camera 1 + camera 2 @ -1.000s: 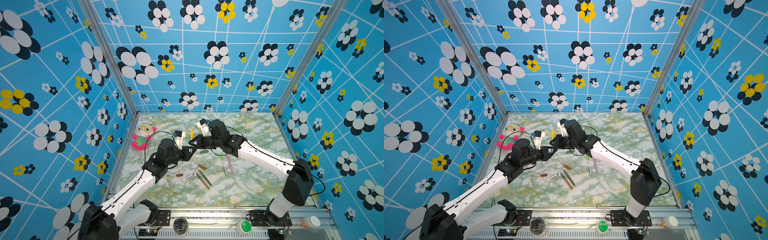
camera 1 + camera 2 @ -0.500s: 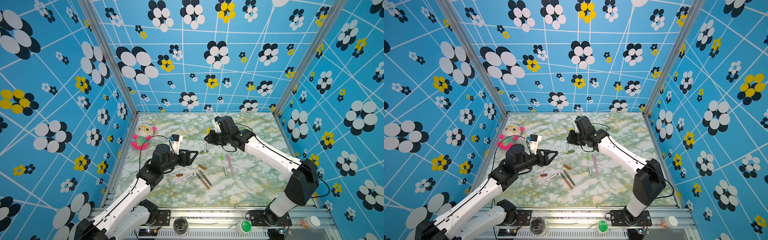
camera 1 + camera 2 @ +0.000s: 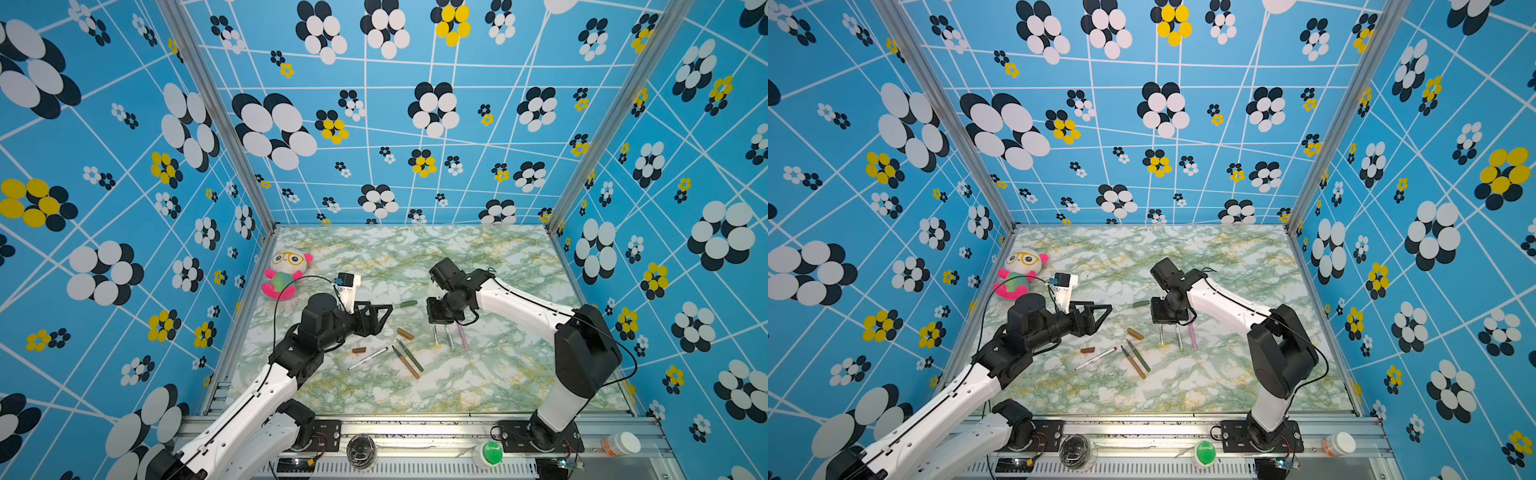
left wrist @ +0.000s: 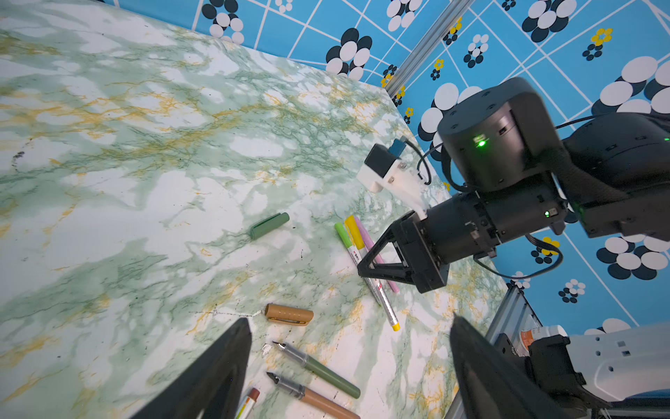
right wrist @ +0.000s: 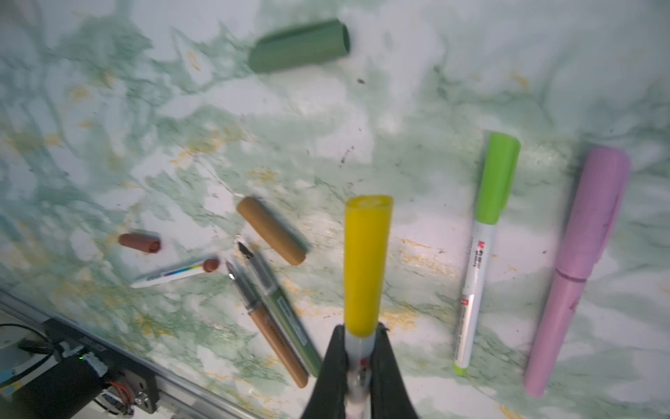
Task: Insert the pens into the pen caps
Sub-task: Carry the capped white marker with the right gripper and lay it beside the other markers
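Right end effector (image 5: pixel 357 337) clamps the yellow-capped pen (image 5: pixel 366 261), just beside the capped light-green pen (image 5: pixel 486 235) and pink pen (image 5: pixel 580 261) lying on the counter (image 3: pixel 478 374). Left end effector (image 4: pixel 350 321) hangs wide apart, empty, near the loose tan cap (image 4: pixel 288 313).

The left tool (image 4: pixel 351 323) stands wide open over the counter (image 4: pixel 145 181), with a dark green cap (image 4: pixel 270 225) and a tan cap (image 4: pixel 289 314) lying apart on it.

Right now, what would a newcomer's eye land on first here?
The loud blue flower-patterned walls, then the pink plush toy at the far left corner of the marble table. Next, mid-table, the right end effector shut on a yellow-capped pen.
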Robot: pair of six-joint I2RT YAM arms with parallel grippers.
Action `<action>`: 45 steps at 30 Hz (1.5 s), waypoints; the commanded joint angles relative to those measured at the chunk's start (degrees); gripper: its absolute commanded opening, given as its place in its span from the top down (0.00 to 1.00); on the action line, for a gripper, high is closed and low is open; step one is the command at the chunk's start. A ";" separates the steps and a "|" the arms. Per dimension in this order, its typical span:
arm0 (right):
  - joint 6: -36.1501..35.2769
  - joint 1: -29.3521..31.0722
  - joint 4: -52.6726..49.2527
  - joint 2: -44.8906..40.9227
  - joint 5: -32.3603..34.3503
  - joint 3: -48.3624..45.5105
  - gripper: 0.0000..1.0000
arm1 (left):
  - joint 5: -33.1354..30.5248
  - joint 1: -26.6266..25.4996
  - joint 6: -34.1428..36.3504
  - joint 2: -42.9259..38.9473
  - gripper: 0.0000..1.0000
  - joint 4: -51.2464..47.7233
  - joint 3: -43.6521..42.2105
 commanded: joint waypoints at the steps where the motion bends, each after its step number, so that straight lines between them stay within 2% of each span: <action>1: -1.08 0.12 -1.47 2.25 0.85 -0.59 1.00 | -1.62 0.11 1.04 0.15 0.13 -1.28 0.15; 10: -0.73 0.12 0.43 7.58 2.77 0.95 1.00 | -2.08 0.28 0.92 0.45 0.13 -2.39 0.87; 24: 0.13 0.11 1.54 10.22 3.14 3.11 1.00 | -1.65 0.46 1.01 1.43 0.12 -2.89 1.91; 35: 0.61 0.13 1.27 10.30 6.23 3.16 0.86 | -1.63 0.55 0.97 1.39 0.12 -3.38 2.75; 45: 0.69 0.12 1.10 9.45 6.25 3.29 0.74 | -3.05 0.56 1.03 0.16 0.12 -4.25 2.43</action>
